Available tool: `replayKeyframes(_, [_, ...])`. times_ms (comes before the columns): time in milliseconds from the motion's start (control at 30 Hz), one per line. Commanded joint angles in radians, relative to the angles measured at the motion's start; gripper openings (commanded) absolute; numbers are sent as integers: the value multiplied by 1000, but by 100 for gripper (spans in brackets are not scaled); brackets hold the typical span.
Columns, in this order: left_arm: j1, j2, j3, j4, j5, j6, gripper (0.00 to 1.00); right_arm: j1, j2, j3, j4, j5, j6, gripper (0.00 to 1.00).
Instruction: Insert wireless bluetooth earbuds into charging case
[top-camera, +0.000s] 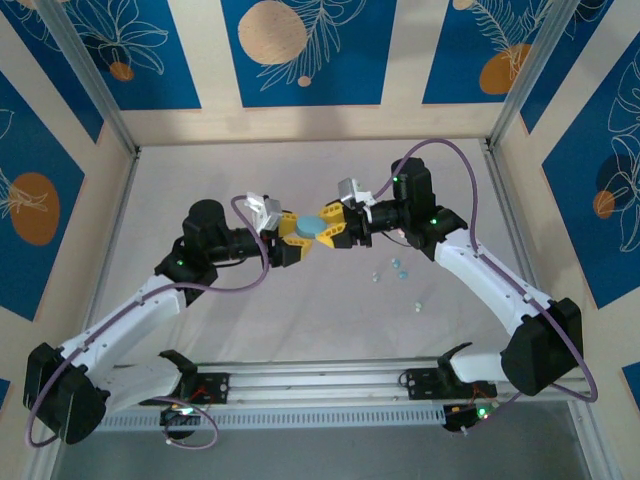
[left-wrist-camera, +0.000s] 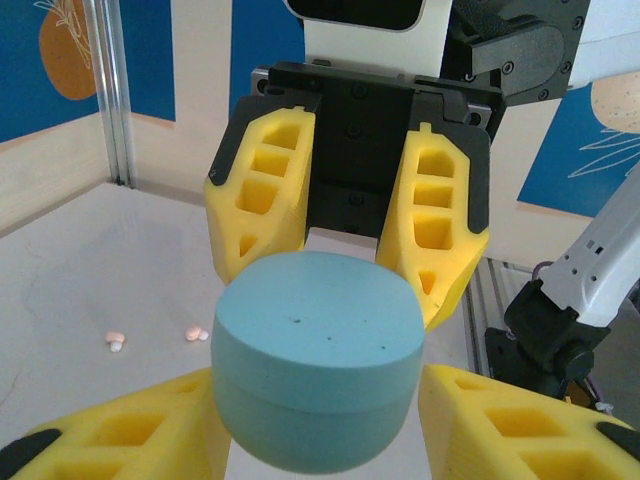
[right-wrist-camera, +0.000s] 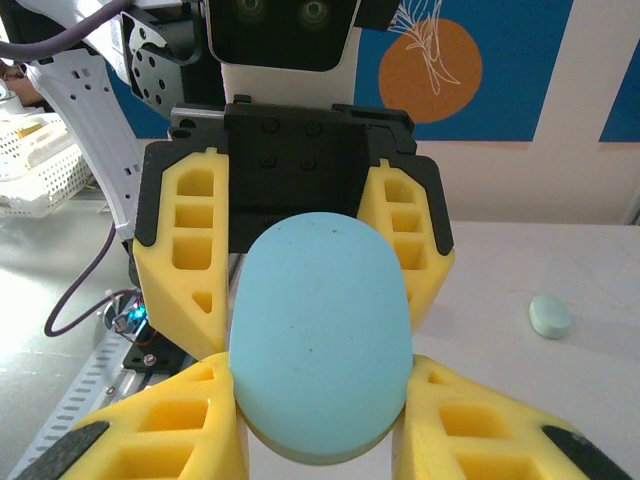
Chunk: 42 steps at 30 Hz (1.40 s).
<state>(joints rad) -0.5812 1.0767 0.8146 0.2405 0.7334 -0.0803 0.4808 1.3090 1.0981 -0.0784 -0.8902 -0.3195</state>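
Note:
A pale blue oval charging case (top-camera: 312, 224) hangs above the table's middle, lid closed, a seam running round its side (left-wrist-camera: 318, 355). My left gripper (top-camera: 291, 237) and right gripper (top-camera: 334, 222) meet on it from opposite sides. In the left wrist view my left gripper (left-wrist-camera: 320, 435) is part open around the case's lower half. In the right wrist view my right gripper (right-wrist-camera: 320, 430) presses the case (right-wrist-camera: 320, 335) on both flanks. Several tiny earbuds (top-camera: 395, 266) lie on the table below the right arm. Two pinkish ones (left-wrist-camera: 116, 341) lie on the table in the left wrist view.
A small mint oval piece (right-wrist-camera: 549, 316) rests on the white tabletop (top-camera: 300, 310). One stray earbud (top-camera: 417, 305) lies apart from the cluster. Wooden walls with metal posts (top-camera: 95, 95) close in the table. The arms' rail (top-camera: 320, 385) runs along the near edge.

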Motion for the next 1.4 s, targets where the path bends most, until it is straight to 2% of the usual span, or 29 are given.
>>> replayKeyframes(0, [-10,2,35,49,34,-16,50,9,-2,20,10,-4,11,32])
replayKeyframes(233, [-12,1,31,89,34,-33,50,9,-1,22,-19,0,-11,32])
replayKeyframes(433, [-12,11,35,81,45,-33,45,9,0,16,1,-1,2,32])
replayKeyframes(667, [-11,6,31,72,50,-15,51,6,1,14,19,-7,27,32])
replayKeyframes(1000, [-14,9,34,69,74,13,47,-4,4,17,16,-37,41,32])
replayKeyframes(1367, [-15,-4,44,23,74,62,49,-13,8,17,28,-58,63,32])
